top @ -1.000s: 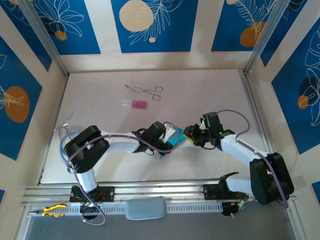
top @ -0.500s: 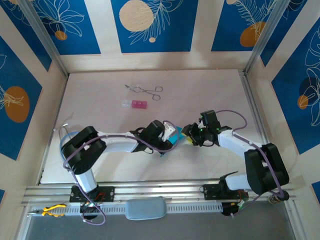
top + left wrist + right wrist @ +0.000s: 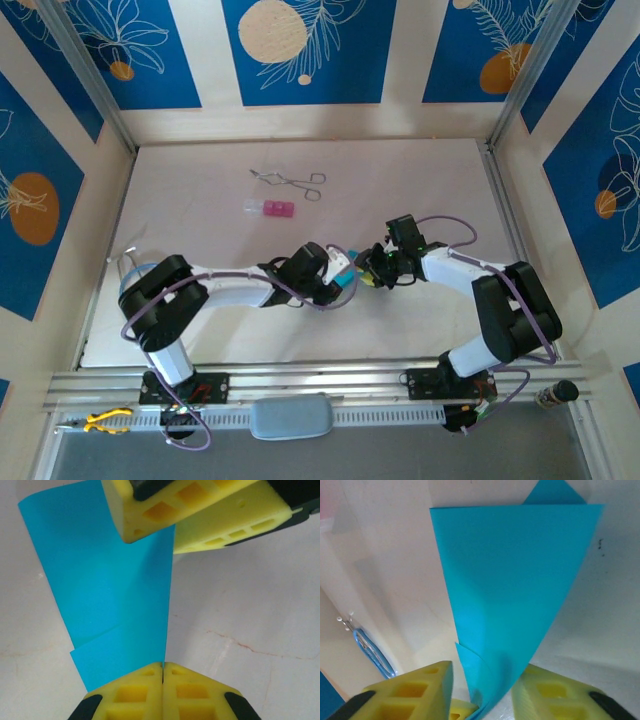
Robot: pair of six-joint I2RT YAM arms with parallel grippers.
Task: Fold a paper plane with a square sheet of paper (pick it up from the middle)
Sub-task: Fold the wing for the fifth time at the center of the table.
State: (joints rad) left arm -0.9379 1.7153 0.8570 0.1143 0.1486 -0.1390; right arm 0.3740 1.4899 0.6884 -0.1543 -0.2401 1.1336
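Left pincer [image 3: 163, 667]: closed, its tips pressed together on the lower edge of the cyan paper [image 3: 115, 595].
Right pincer [image 3: 482, 675]: jaws apart, one finger on each side of the paper's narrow end, not pressed shut on it.
Cyan paper: folded into a tapering wedge; at the centre of the top view, between the two pincers.
Table [image 3: 200, 230]: pale surface.
Forceps [image 3: 290, 182]: upper centre of the top view, well apart from the paper.
Pink block [image 3: 272, 208]: just below the forceps.
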